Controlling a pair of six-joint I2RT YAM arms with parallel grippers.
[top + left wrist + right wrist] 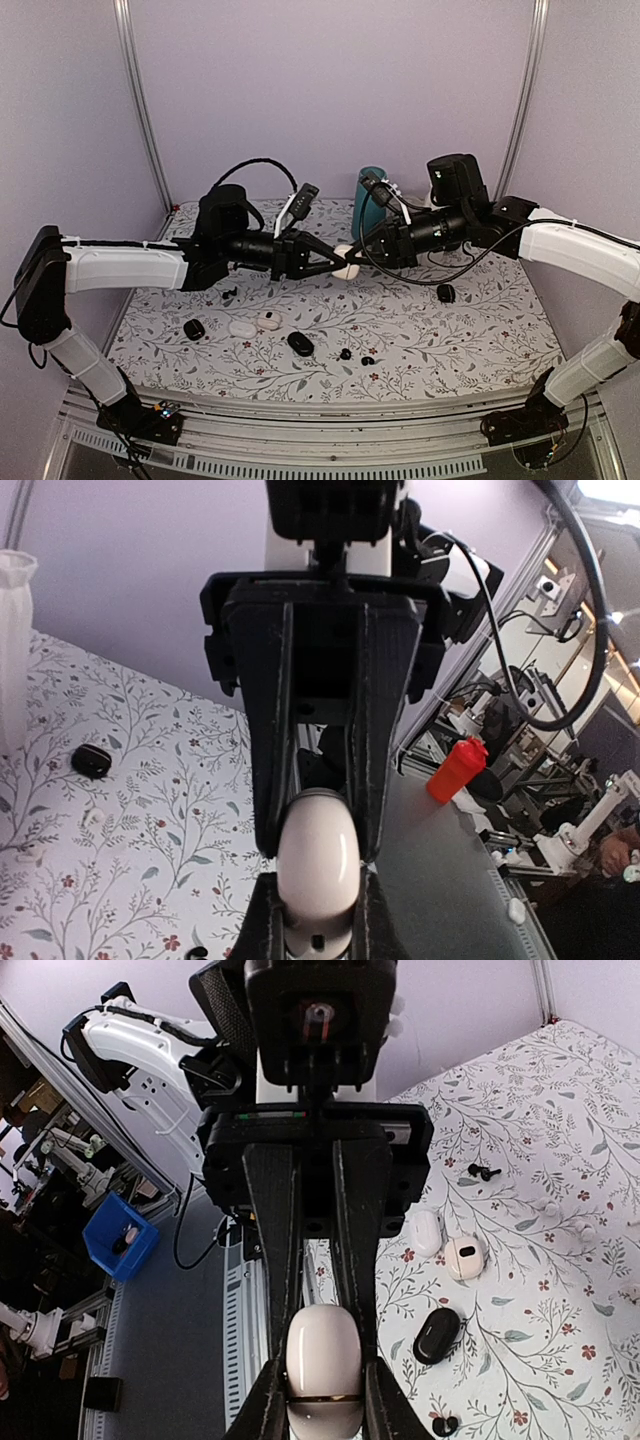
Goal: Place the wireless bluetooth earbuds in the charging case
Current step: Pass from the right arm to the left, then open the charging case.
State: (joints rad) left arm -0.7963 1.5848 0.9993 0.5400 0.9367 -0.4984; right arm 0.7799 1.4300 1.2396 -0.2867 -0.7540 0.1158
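left gripper (334, 265), right gripper (358, 254) clamping white charging case (346, 268); seemingly closed

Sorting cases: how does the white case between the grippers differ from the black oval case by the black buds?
The white case is pale and held aloft, clamped by left gripper and right gripper; the black oval case is dark and lies free on the tablecloth. Both are pebble-shaped.

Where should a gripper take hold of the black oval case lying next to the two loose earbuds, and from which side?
Grip the black oval case across its narrow middle, coming straight down from above. It lies flat on the table, so only its long curved flanks are free, and the short width likely fits the fingers. Left gripper and right gripper both hold a white case.
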